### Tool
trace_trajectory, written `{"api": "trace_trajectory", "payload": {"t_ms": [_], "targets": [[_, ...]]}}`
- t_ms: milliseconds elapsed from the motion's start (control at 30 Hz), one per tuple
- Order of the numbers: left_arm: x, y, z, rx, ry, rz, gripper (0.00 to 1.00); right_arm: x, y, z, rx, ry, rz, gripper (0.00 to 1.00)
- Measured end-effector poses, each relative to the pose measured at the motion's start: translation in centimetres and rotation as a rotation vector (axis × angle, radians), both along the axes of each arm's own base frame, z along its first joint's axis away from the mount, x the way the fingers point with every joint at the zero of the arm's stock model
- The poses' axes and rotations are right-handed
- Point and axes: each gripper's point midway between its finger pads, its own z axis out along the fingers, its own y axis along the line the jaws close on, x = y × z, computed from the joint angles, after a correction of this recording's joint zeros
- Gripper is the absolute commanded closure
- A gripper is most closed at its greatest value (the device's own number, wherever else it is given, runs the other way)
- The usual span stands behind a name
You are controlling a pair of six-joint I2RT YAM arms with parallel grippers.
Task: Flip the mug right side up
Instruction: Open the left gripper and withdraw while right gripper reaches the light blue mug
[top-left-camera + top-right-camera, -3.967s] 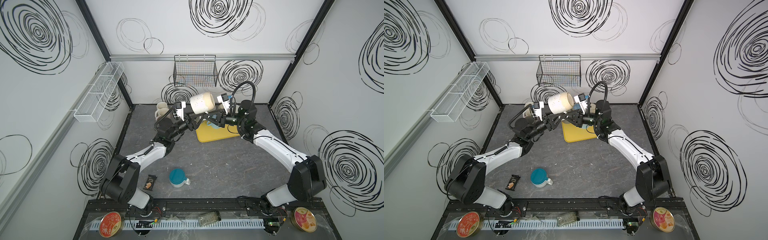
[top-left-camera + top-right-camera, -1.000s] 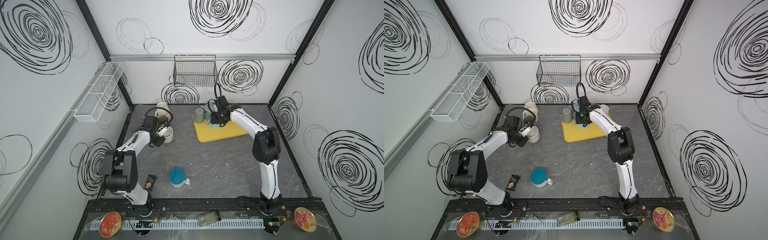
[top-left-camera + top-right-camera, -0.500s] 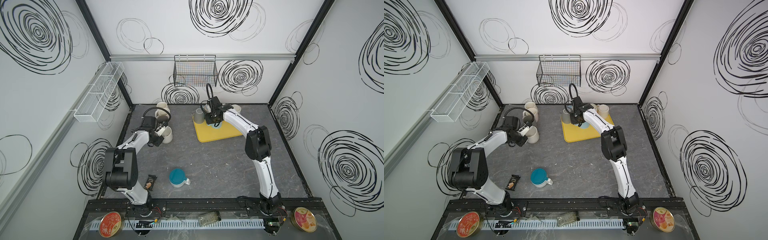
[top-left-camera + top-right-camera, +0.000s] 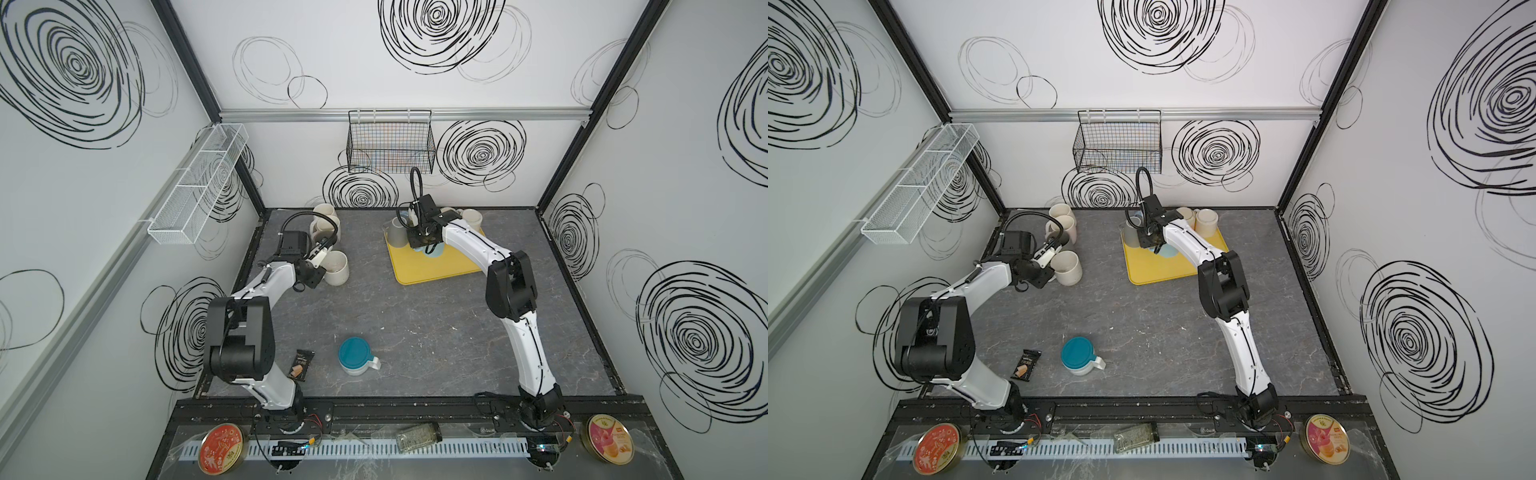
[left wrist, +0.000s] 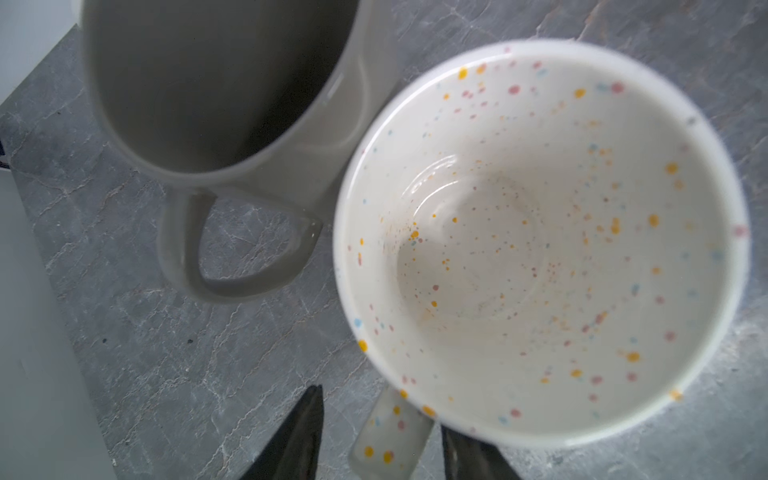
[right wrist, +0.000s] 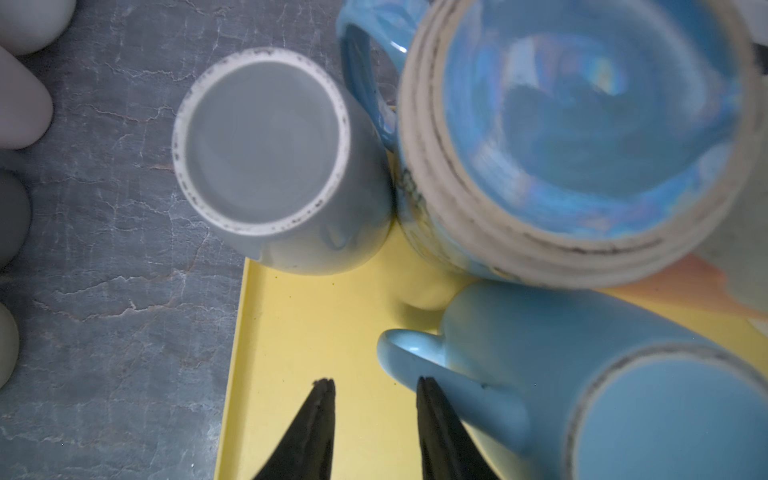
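My right jaws hang narrowly parted, with only bare yellow tray [image 6: 299, 332] between them, holding nothing. The light blue mug [image 6: 582, 374] stands base up on that tray, axis vertical, its handle [image 6: 419, 353] turned toward me and lying just outside one jaw tip, not in the gap. I judge a small sideways shift would straddle it. My left jaws stand open around the handle of the speckled mug [image 5: 540, 241], already upright on the bench [image 5: 166, 353].
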Motion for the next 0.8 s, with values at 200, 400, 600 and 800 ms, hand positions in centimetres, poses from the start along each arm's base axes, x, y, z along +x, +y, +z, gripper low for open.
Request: {"api": "trace_trajectory", "payload": {"t_ms": [200, 400, 600, 800], "targets": [[0.0, 0.1, 1.4, -0.001, -0.038, 0.002, 0.46, 1.0, 1.0, 0.4, 0.008, -0.049, 0.020, 0.63], [-0.2, -0.2, 2.6, -0.016, -0.090, -0.005, 0.42, 2.2, 1.2, -1.7, -0.027, -0.052, 0.018, 0.65], [0.2, -1.0, 4.2, -0.031, -0.148, -0.026, 0.39, 2.0, -0.3, -2.8, -0.116, -0.040, -0.018, 0.69], [0.0, -2.9, 5.7, -0.028, -0.195, -0.069, 0.38, 1.3, -2.4, -3.5, -0.204, -0.016, -0.069, 0.71]]}}
